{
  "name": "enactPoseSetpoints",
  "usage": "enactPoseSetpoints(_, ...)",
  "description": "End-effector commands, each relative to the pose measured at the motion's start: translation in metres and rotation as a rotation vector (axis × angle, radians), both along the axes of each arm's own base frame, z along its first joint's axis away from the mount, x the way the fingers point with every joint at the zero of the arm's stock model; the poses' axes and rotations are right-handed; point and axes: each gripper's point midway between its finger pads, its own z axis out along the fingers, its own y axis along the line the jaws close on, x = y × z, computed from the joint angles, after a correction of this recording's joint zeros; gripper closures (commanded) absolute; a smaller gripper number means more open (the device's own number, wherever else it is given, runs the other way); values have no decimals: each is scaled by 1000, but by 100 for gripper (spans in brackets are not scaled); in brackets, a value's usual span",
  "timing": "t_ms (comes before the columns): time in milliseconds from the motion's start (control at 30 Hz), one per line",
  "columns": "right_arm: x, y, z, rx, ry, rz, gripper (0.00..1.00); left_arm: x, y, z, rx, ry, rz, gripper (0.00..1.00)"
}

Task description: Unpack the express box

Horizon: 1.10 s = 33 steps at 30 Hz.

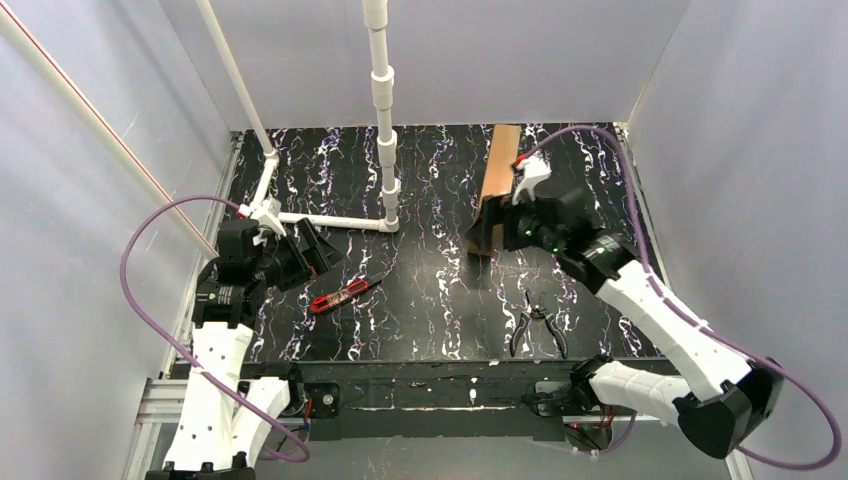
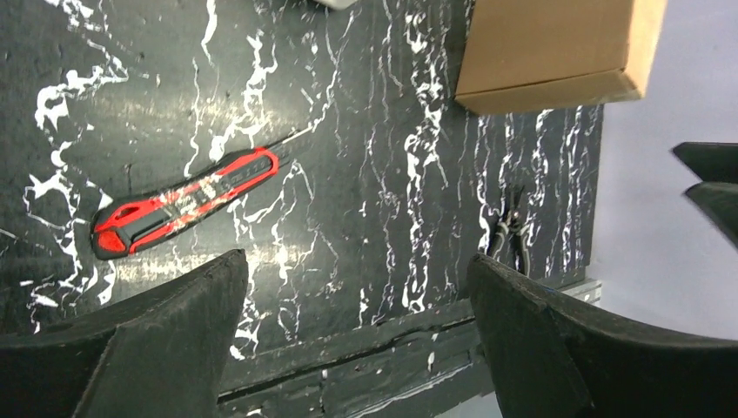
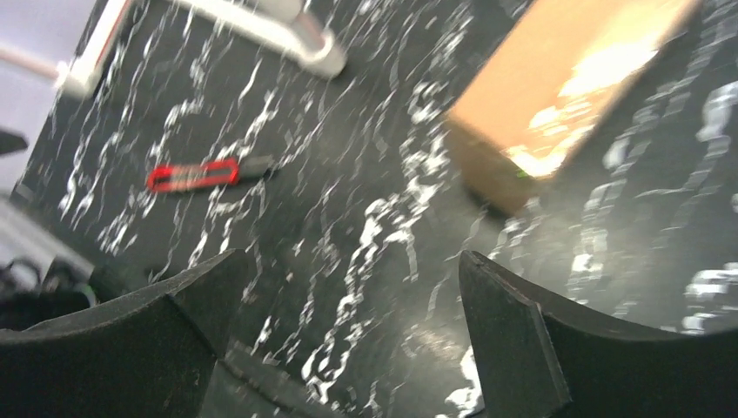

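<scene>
The express box (image 1: 497, 170) is a long brown cardboard mailer lying at the back right of the black marbled table, lid closed. It also shows in the left wrist view (image 2: 557, 48) and the right wrist view (image 3: 557, 96). My right gripper (image 1: 487, 232) hovers at the box's near end, open and empty; its fingertips (image 3: 496, 300) stand wide apart over bare table. My left gripper (image 1: 312, 252) is open and empty at the left, above the table; its fingertips (image 2: 222, 283) are spread wide.
A red and black utility knife (image 1: 343, 294) lies left of centre, also in the left wrist view (image 2: 187, 200) and the right wrist view (image 3: 204, 172). Black pliers (image 1: 535, 322) lie near the front right edge. A white pipe frame (image 1: 385, 120) stands at the back left.
</scene>
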Motion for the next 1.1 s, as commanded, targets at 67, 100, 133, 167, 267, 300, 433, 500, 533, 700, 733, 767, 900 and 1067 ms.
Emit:
enactPoseSetpoints(67,-27,81,-21,108,48,226,0,-17,7,-18,83,13,-38,4)
enactPoseSetpoints(100,-30,91,-28,96,56,247,0,-17,8,-18,93,10,-41,4)
enactPoseSetpoints(133,-33,101,-35,87,63,262,0,-17,9,-18,103,6,-42,4)
enactPoseSetpoints(167,-37,111,-44,77,75,275,3,-17,11,-19,115,6,-42,3)
enactPoseSetpoints(267,-39,138,-68,45,121,257,11,-19,18,-25,157,5,-31,2)
enactPoseSetpoints(300,-39,148,-74,40,141,245,13,-20,20,-27,174,0,-26,2)
enactPoseSetpoints(433,-40,188,-99,25,202,175,19,-23,23,-23,187,-39,-8,2)
enactPoseSetpoints(500,-42,203,-112,30,238,91,19,-23,27,-24,198,-43,16,2)
enactPoseSetpoints(533,-43,209,-121,39,264,44,19,-24,30,-24,207,-46,33,2)
enactPoseSetpoints(700,-58,243,-148,114,361,-103,15,-28,42,-16,234,-138,108,2)
enactPoseSetpoints(733,-59,245,-160,91,376,-139,14,-28,43,-13,236,-165,120,2)
enactPoseSetpoints(767,-59,246,-166,81,388,-182,13,-30,44,-10,237,-184,128,2)
enactPoseSetpoints(900,-53,241,-190,53,452,-381,11,-33,45,-9,237,-190,136,2)
enactPoseSetpoints(1067,-52,242,-218,-12,512,-515,12,-34,47,-6,240,-205,147,2)
